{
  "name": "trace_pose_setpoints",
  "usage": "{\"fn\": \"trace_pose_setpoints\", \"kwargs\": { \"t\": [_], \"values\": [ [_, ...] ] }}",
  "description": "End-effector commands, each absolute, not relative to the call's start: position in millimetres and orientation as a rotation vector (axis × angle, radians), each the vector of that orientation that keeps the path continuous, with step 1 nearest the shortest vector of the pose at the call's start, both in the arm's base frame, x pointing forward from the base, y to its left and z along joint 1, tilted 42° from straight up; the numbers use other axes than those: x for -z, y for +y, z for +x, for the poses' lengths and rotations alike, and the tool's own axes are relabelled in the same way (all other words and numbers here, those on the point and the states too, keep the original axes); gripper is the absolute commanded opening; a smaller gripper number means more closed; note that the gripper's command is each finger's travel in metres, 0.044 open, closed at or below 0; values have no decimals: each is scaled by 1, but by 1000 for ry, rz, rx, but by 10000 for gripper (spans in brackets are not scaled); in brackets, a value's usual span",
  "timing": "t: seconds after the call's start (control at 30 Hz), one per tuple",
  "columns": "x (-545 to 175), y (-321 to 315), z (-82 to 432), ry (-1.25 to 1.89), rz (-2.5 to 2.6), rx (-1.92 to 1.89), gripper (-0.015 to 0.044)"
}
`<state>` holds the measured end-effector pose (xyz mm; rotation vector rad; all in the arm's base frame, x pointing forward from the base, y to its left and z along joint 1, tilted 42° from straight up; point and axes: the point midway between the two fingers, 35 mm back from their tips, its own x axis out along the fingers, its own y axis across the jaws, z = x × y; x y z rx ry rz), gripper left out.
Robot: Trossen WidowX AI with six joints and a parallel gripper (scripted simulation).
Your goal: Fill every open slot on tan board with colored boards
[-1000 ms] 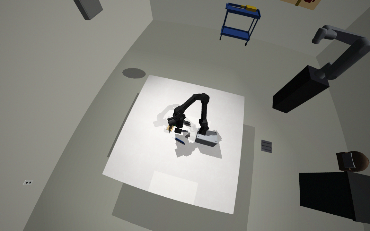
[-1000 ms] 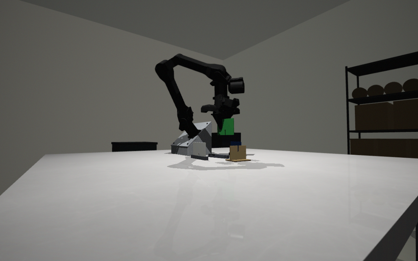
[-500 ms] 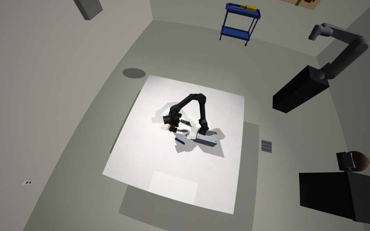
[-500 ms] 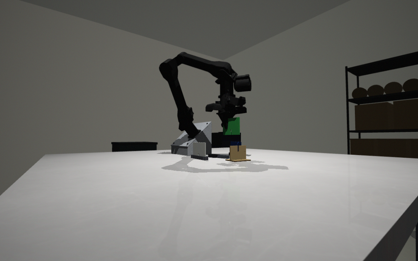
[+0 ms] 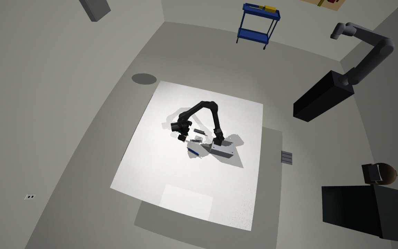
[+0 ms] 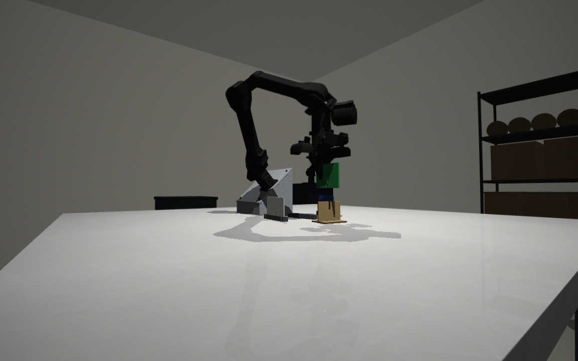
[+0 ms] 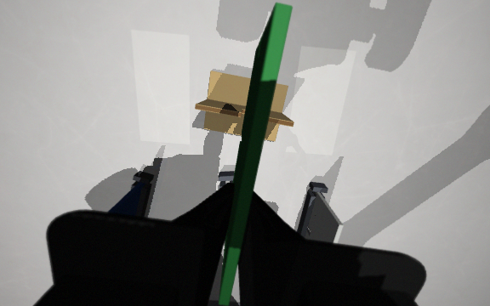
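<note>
My gripper (image 7: 236, 191) (image 6: 321, 174) is shut on the green board (image 7: 258, 110) (image 6: 332, 175). It holds the board upright, well above the standing tan board (image 7: 281, 117) (image 6: 325, 213) and roughly crosswise to it. A gap shows between the two in the exterior view. In the wrist view the green board hides part of the tan board's top edge, and its slot is hard to make out. A blue board (image 5: 192, 151) (image 7: 128, 203) and a light grey board (image 6: 276, 205) (image 7: 323, 218) stand in their holders. The green board's notch is not clear.
An empty dark holder (image 5: 196, 140) (image 6: 302, 215) lies between the blue and grey boards' holders. The arm's grey sloped mount (image 5: 222, 150) (image 6: 285, 190) stands behind them on the white table (image 5: 151, 167) (image 6: 192, 278). The cart, shelves and other arm are away from the table.
</note>
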<state>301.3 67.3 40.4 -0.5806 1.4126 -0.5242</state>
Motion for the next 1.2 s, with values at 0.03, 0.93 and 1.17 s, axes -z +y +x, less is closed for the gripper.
{"fn": "trace_pose_setpoints", "kwargs": {
  "t": [0.03, 0.93, 1.17],
  "values": [
    [-39, 67, 309, 1410, -581, 533, 0],
    [-21, 51, 312, 1410, -581, 534, 0],
    [-19, 49, 312, 1409, -581, 534, 0]
  ]
}}
